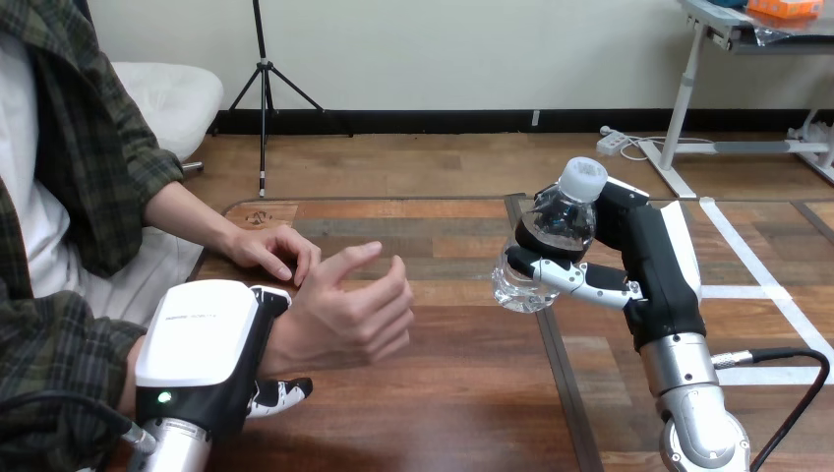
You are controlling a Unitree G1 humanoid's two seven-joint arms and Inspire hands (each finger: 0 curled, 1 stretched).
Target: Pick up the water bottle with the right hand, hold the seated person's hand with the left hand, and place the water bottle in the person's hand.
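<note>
The right hand (654, 280) is gripping the water bottle (553, 236). Its fingers (575, 278) are wrapping across the clear body, and the bottle is hanging tilted above the desk (443, 393), right of centre, cap uppermost. It appears to be carried clear of the surface so that it can travel left without dragging.

At the near left, the left hand (207, 339) is clasping the wrist of the person's near hand (359, 305), one finger (280, 393) showing below the wrist and another curling over it. This hold is judged to be steadying the receiving hand. That hand is standing on edge, its palm facing the far side of the desk and its own fingers loosely curling. It looks ready to receive, though a wider opening may be needed.

Bottle and receiving hand are well apart, with bare desk between them and nothing blocking the path. The person's far hand (277, 251) is resting with fingers curled on the desk just beyond the near one, outside the approach line.
</note>
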